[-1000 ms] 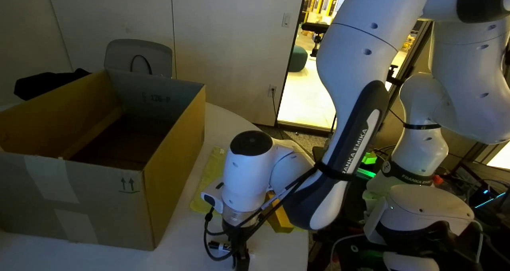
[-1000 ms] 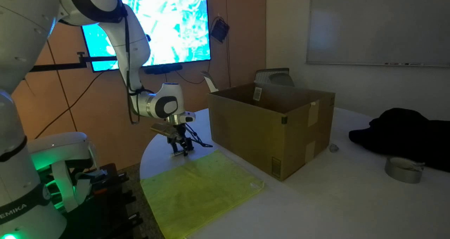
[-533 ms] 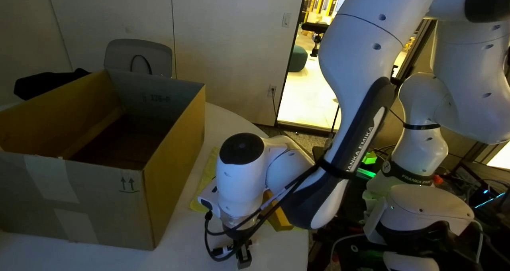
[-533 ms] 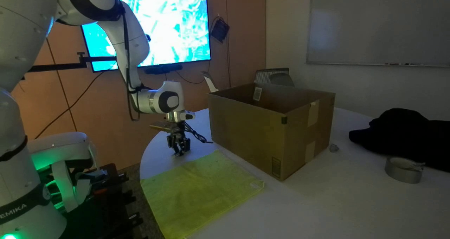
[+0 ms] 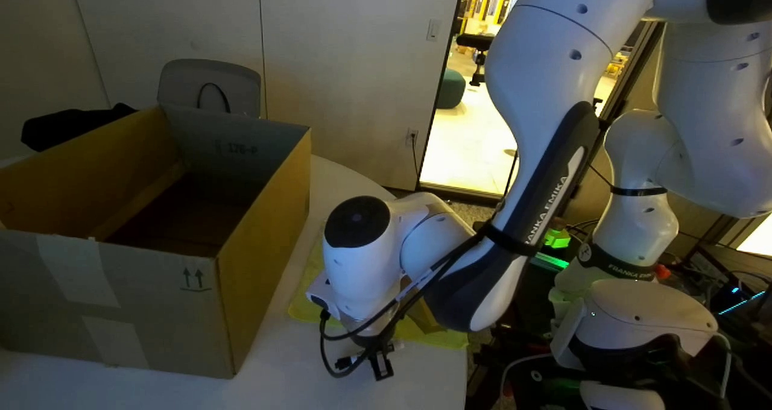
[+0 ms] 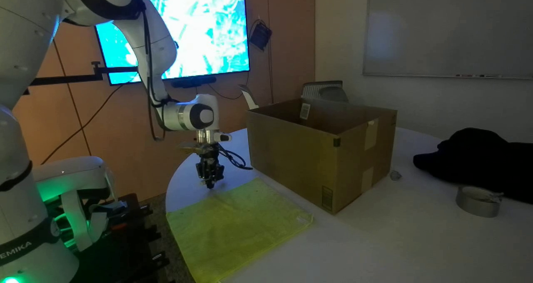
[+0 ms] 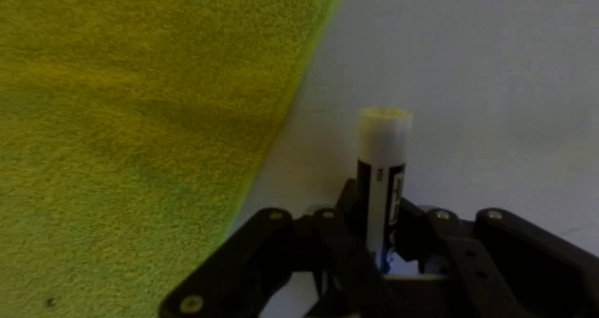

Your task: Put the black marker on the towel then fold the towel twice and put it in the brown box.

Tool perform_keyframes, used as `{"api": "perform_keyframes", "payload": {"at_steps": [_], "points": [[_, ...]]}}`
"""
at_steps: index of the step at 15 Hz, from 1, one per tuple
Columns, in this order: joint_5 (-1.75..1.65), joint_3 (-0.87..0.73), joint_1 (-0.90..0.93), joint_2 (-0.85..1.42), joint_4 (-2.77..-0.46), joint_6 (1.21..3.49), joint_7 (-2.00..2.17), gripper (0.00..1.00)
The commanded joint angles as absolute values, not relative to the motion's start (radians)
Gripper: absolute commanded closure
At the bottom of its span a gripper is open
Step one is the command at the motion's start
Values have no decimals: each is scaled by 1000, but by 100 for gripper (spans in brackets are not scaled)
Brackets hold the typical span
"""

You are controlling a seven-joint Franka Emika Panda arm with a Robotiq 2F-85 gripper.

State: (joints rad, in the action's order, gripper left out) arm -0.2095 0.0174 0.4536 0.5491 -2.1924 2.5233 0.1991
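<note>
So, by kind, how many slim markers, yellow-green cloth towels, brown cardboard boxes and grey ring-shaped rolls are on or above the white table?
Slim black-and-white marker, gripped by the two-fingered black tool: 1
Yellow-green cloth towel, spread flat: 1
Brown cardboard box, open-topped: 1
Grey ring-shaped roll: 1
Total: 4

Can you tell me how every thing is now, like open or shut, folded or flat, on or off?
The gripper: shut on the marker.
The marker: held, not on the towel.
The towel: spread out on the table, not folded.
The box: open at the top.
The screen: on, bright blue and white.
The tape roll: lying flat.
The black bundle: heaped, too dark to make out.
</note>
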Motion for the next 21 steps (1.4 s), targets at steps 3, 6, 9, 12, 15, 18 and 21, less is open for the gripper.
{"api": "perform_keyframes", "payload": {"at_steps": [3,6,9,12,15,18,21], "points": [[-233,29,355,434,-2296,2525,171,88],[-195,32,253,341,-2387,2562,119,88],[-130,32,131,225,-2508,2617,43,88],[-37,23,21,171,-2581,2667,-65,89],[35,16,-55,186,-2596,2700,-172,88],[65,16,-94,240,-2582,2742,-219,89],[69,24,-110,283,-2575,2789,-232,88]]}}
